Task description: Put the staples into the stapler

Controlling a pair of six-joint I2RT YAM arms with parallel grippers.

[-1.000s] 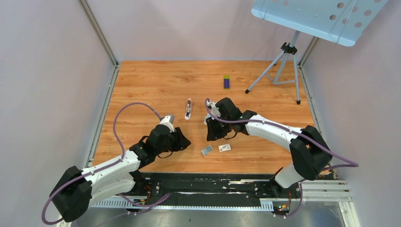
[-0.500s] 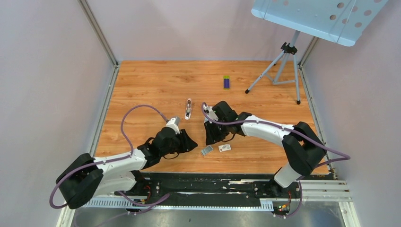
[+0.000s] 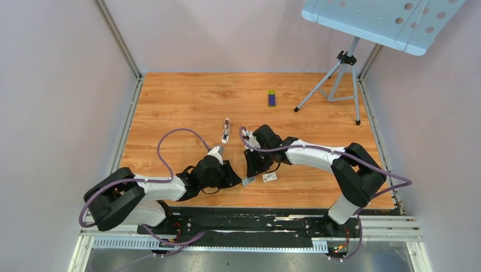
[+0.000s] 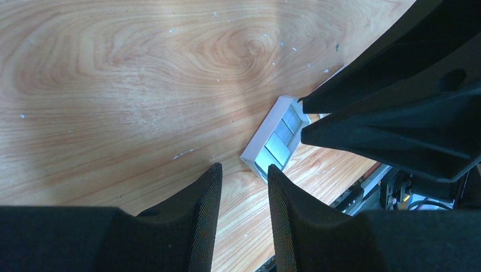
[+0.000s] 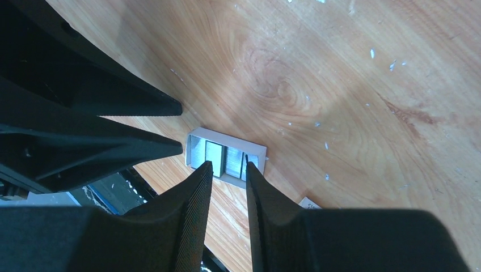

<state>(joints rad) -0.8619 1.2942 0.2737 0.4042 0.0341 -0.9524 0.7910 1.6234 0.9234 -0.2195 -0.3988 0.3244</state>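
The staples (image 3: 248, 181) are a small grey ridged block lying in a shallow white tray near the table's front edge. They also show in the left wrist view (image 4: 278, 143) and the right wrist view (image 5: 226, 156). The stapler (image 3: 226, 131) lies further back, apart from both arms. My left gripper (image 3: 236, 178) is open and empty, low over the wood just left of the staples (image 4: 243, 170). My right gripper (image 3: 250, 172) is open and empty, its tips right over the tray's near edge (image 5: 228, 167). The two grippers face each other across the staples.
A small white card (image 3: 270, 177) lies just right of the staples. A purple-and-green box (image 3: 271, 98) lies at the back. A tripod (image 3: 340, 79) stands at the back right. The black front rail (image 3: 255, 218) runs close in front of the staples.
My left arm has stretched right, bringing its gripper up to the staples. My right gripper has shifted slightly left and toward the front edge, closing in on the staples.
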